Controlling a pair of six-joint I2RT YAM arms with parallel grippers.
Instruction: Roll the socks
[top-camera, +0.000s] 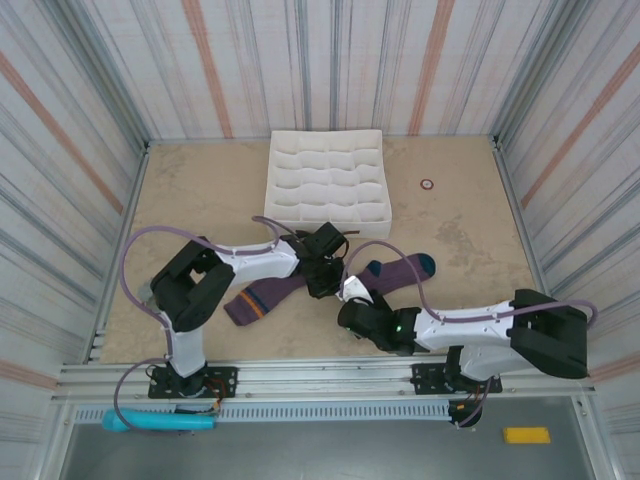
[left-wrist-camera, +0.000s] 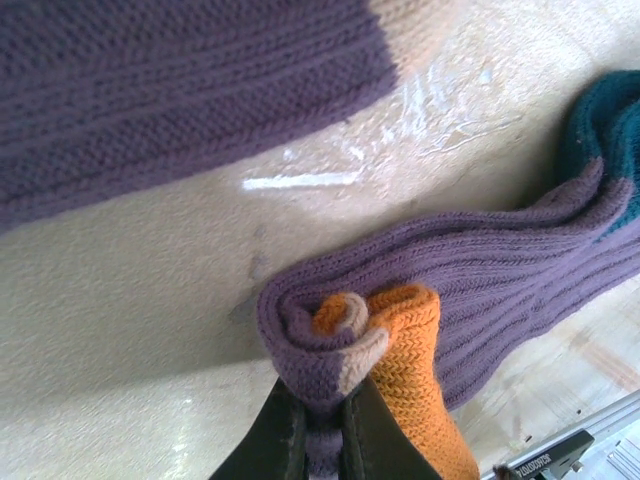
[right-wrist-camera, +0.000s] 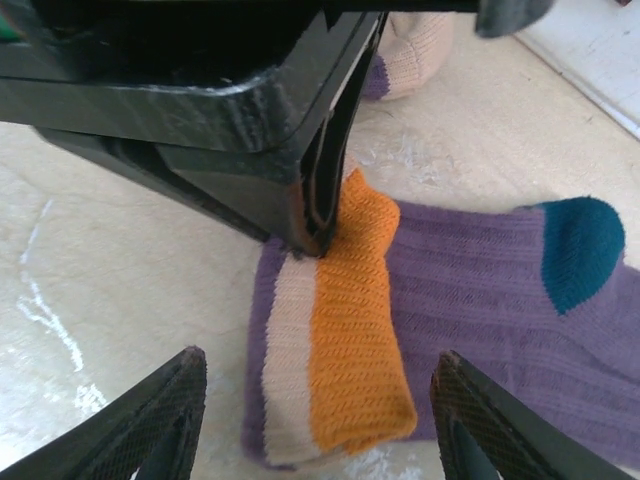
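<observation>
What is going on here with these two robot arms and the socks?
The robot is just starting a roll. The left claw is shut on the orange cuff end of the purple sock with the teal heel, where the fabric is curled over into the first turn. The right claw is open and hovers over that same cuff. The striped sock lies flat on the table beside it, not yet rolled.

Striped sock (top-camera: 262, 297) lies flat; teal-heeled sock (top-camera: 400, 271) has orange cuff rolled.
</observation>
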